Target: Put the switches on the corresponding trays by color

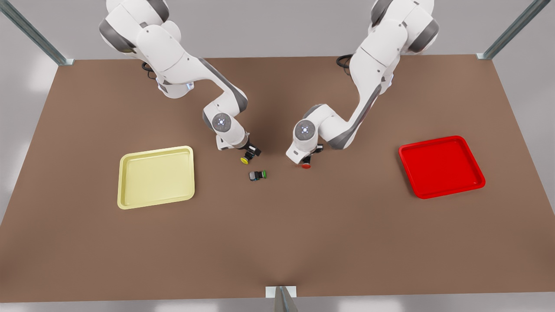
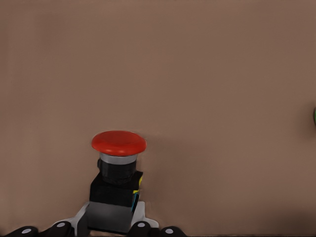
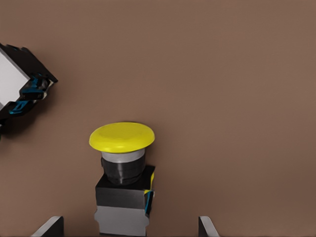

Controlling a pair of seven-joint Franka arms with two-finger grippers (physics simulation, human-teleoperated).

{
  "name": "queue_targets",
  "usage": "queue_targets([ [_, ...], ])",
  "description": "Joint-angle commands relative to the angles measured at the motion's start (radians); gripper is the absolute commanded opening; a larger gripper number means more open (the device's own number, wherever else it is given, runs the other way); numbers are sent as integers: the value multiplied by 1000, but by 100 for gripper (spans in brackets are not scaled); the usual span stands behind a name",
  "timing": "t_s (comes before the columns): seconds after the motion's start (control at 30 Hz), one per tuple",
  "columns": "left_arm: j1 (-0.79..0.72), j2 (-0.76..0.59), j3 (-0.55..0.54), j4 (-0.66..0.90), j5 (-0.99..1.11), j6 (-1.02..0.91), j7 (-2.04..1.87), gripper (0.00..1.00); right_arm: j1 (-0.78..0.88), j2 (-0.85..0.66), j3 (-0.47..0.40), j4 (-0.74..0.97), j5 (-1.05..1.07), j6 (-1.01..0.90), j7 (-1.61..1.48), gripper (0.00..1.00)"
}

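Note:
The red switch [image 1: 306, 165] [image 2: 118, 168] lies on the brown table near the middle. My left gripper [image 1: 309, 157] [image 2: 111, 226] is shut on its dark body, one finger against each side. On the front view's left of it is the yellow switch [image 1: 245, 160] [image 3: 122, 163]. My right gripper [image 1: 251, 152] [image 3: 129, 229] is open around this switch's body, with its fingers [image 3: 49, 228] standing well off each side. The pale yellow tray [image 1: 125, 190] sits at the front view's left, and the red tray [image 1: 409, 173] at its right. Neither tray holds anything.
A switch with a green cap [image 1: 258, 175] lies on its side just in front of the two grippers, between them. Its dark body [image 3: 22, 84] shows close beside the yellow switch. Bare table separates the grippers from both trays.

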Motion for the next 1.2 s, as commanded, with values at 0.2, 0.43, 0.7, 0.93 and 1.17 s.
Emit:
queue_targets([
  [0.2, 229, -310, 33, -312, -45, -24, 361, 50, 2, 36, 0, 22, 1, -8, 6, 100],
  [0.43, 229, -387, 451, -362, -45, 19, 732, 51, 5, 56, -3, 33, -5, -21, 4, 100],
  [0.7, 231, -376, 738, -411, -34, 139, 959, 99, 3, 65, -5, 44, -5, -48, 6, 72],
  [0.93, 223, -422, 632, -34, -111, -218, 1006, 100, 0, 73, -5, 50, -5, -51, -4, 55],
  [1.17, 349, -293, 353, 636, -181, -813, 952, 100, -5, 73, -5, 52, -7, -58, -28, 49],
])
